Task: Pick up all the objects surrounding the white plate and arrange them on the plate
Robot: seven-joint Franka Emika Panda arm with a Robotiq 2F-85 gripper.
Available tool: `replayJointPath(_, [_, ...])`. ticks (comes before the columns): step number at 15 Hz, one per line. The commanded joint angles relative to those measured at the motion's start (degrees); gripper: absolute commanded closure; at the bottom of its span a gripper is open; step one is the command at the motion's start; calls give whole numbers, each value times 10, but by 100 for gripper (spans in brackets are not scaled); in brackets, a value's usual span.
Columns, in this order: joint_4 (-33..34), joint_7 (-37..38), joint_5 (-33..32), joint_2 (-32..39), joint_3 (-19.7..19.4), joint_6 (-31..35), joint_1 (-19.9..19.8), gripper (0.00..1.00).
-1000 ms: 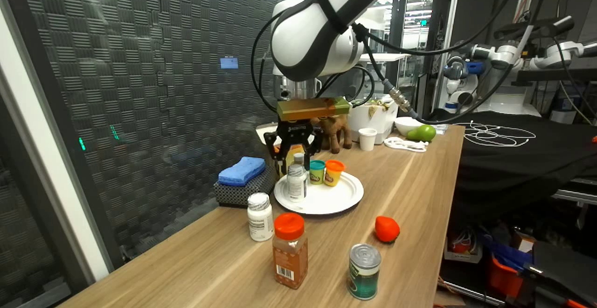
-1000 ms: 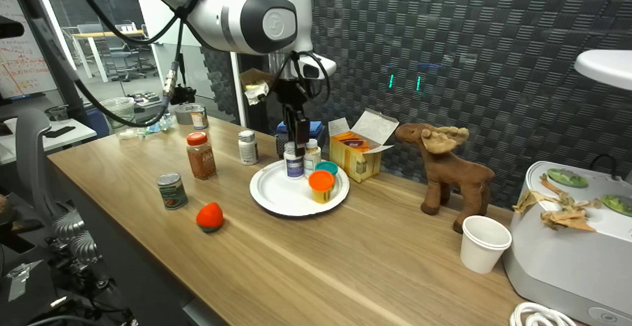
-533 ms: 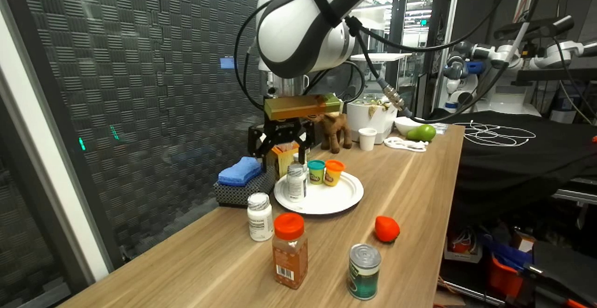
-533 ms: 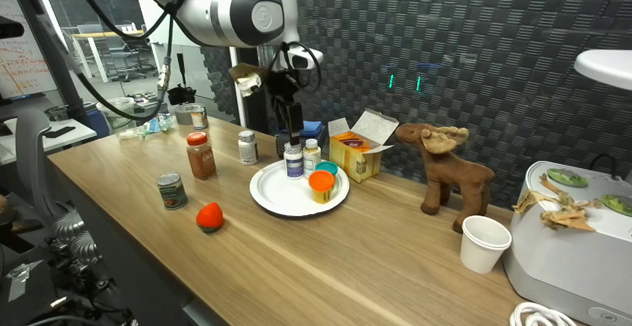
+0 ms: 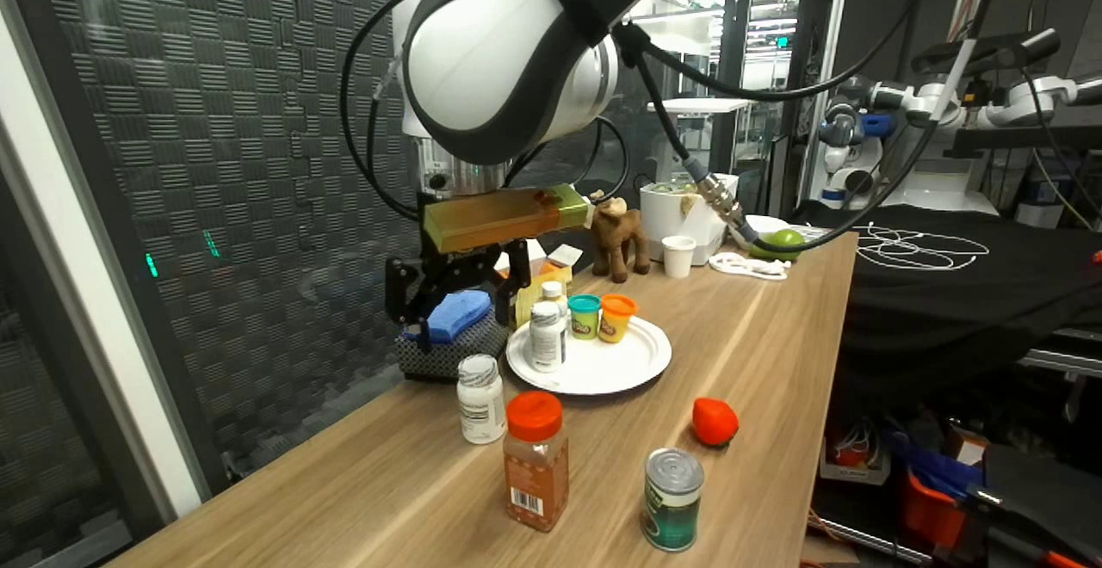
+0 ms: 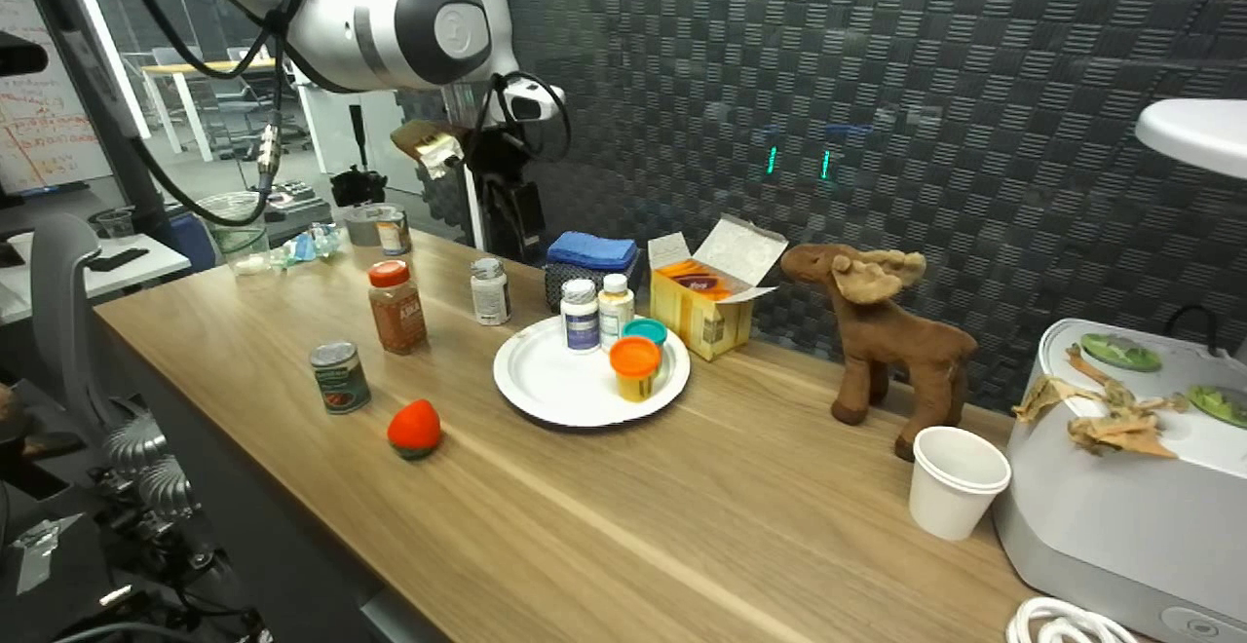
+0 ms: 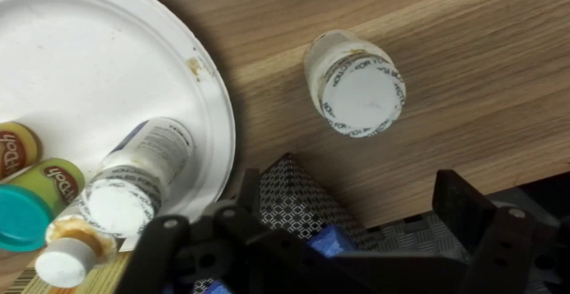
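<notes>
The white plate (image 6: pixel 546 385) holds a purple-labelled white bottle (image 6: pixel 582 326), a paler bottle (image 6: pixel 616 310), a teal-lidded tub (image 5: pixel 584 318) and an orange-lidded tub (image 6: pixel 635 370). Around it on the table stand another white bottle (image 5: pixel 480 400), a red-capped spice jar (image 5: pixel 535 465), a green can (image 5: pixel 672 499) and a red strawberry-shaped object (image 6: pixel 414 427). My gripper (image 5: pixel 467 329) is open and empty, raised off the plate near the blue sponge. In the wrist view its fingers (image 7: pixel 463 209) spread wide, and the lone white bottle stands upright ahead of them, untouched.
A blue sponge (image 6: pixel 591 250) rests on a dark patterned box (image 5: pixel 452 355) beside the plate, close to the dark wall. Behind the plate are an opened yellow box (image 6: pixel 706 312), a brown moose toy (image 6: pixel 891 356), paper cups (image 6: pixel 958 487) and a white appliance (image 6: pixel 1120 516).
My gripper has spread its fingers, leaving the purple-labelled bottle standing on the plate. It has moved off the plate, past the sponge side toward the lone white bottle.
</notes>
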Motion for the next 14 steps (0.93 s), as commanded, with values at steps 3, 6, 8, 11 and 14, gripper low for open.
replayJointPath(3, [-4, 3, -9, -1, -1, 3, 10, 0])
replayJointPath(6, [-12, 12, -8, -1, -3, -7, 13, 0])
replayJointPath(8, [-16, 10, 1, -2, 2, -15, 11, 0])
replayJointPath(11, [-22, 10, 2, -3, 6, -16, 13, 0])
replayJointPath(14, [-26, 17, -1, -5, 8, -17, 20, 0])
